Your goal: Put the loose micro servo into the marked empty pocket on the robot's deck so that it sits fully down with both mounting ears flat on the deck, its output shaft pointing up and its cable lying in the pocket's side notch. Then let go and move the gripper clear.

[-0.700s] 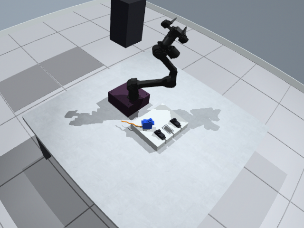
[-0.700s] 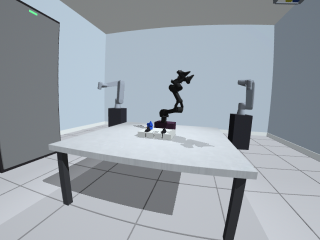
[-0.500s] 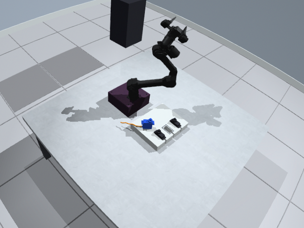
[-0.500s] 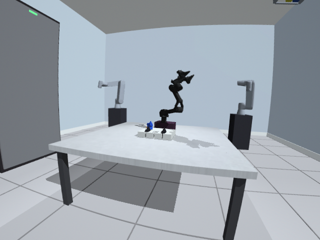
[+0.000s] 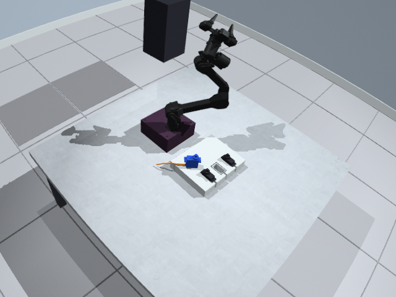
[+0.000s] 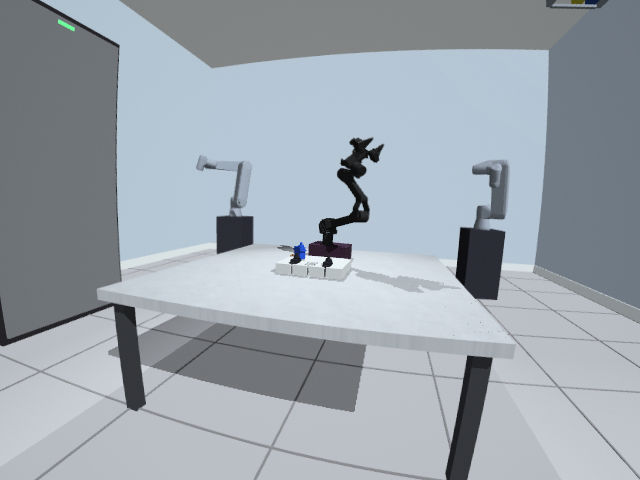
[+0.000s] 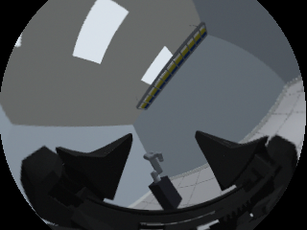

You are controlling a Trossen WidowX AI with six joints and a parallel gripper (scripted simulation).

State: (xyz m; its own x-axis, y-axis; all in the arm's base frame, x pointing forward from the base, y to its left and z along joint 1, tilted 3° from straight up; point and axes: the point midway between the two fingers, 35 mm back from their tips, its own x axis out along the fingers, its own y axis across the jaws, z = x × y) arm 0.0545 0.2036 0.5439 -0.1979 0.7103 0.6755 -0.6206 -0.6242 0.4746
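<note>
The loose blue micro servo lies on the white deck near its left back corner, its orange cable trailing left onto the table. The marked empty pocket sits between two black seated servos along the deck's front edge. My gripper is open and empty, raised high above the arm's base and pointing up and away from the deck. The wrist view shows the room's wall, ceiling and floor and a distant grey arm between the fingers.
The arm's purple base block stands just behind the deck. A dark pillar stands behind the table. Two grey arms on dark pedestals stand off the table at left and right.
</note>
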